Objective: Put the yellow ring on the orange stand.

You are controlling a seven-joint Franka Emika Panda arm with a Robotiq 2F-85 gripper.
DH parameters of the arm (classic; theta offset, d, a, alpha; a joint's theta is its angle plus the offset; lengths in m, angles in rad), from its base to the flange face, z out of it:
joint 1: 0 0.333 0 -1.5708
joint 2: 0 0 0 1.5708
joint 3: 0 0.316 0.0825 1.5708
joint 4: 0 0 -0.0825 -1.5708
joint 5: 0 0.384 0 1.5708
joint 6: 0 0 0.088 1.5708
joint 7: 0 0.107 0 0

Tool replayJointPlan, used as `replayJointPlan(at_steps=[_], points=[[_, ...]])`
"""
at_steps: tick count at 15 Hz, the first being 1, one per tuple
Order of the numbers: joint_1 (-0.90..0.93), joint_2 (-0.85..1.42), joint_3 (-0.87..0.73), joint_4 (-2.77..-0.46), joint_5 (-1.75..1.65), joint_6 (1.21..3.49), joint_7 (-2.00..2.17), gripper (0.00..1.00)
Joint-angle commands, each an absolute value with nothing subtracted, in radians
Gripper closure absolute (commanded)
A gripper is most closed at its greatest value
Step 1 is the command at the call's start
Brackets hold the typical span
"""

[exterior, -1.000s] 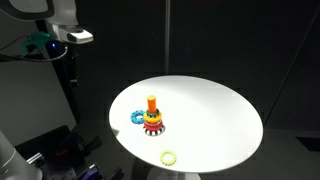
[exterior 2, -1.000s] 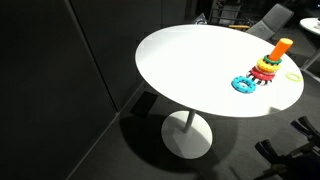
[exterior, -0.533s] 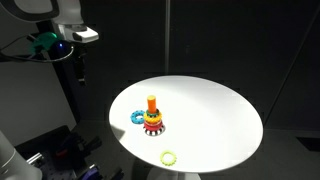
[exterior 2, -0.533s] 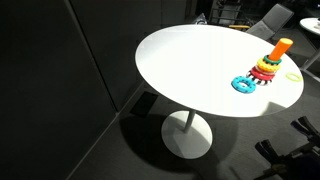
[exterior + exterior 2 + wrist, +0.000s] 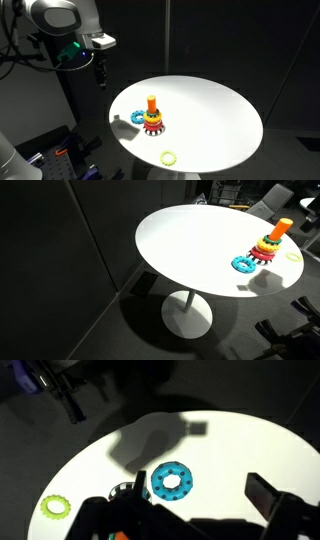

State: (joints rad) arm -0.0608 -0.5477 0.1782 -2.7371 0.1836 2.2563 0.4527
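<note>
The yellow ring (image 5: 168,156) lies flat near the front edge of the round white table (image 5: 215,115). It also shows in the other exterior view (image 5: 293,255) and at the lower left of the wrist view (image 5: 56,507). The orange stand (image 5: 152,103) stands upright with red and yellow toothed rings at its foot, and shows in both exterior views (image 5: 281,227). My gripper (image 5: 100,76) hangs open and empty above the table's far left edge, well apart from both. In the wrist view its fingers (image 5: 203,495) are spread wide; the stand is mostly hidden behind them.
A light blue ring (image 5: 135,118) lies beside the stand's base, also seen in the wrist view (image 5: 171,481) and an exterior view (image 5: 244,264). A thin vertical pole (image 5: 168,40) rises behind the table. Chairs (image 5: 270,198) stand past the far edge. Dark surroundings.
The arm has swung to the right and lowered, bringing the gripper from the far upper left to the table's edge. The rings and the stand have not moved.
</note>
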Motion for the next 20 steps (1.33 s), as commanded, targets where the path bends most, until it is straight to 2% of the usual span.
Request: replayJointPlan(at_steps=[1, 9, 20], points=[[-0.103, -0.418, 0.191, -2.667, 0.108, 2.309, 0.542, 0.0], [-0.145, -0.251, 0.131, -2.593, -0.043, 2.327, 0.632, 0.0], [-0.205, -0.166, -0.05, -2.567, -0.182, 2.36, 0.487, 0.0]])
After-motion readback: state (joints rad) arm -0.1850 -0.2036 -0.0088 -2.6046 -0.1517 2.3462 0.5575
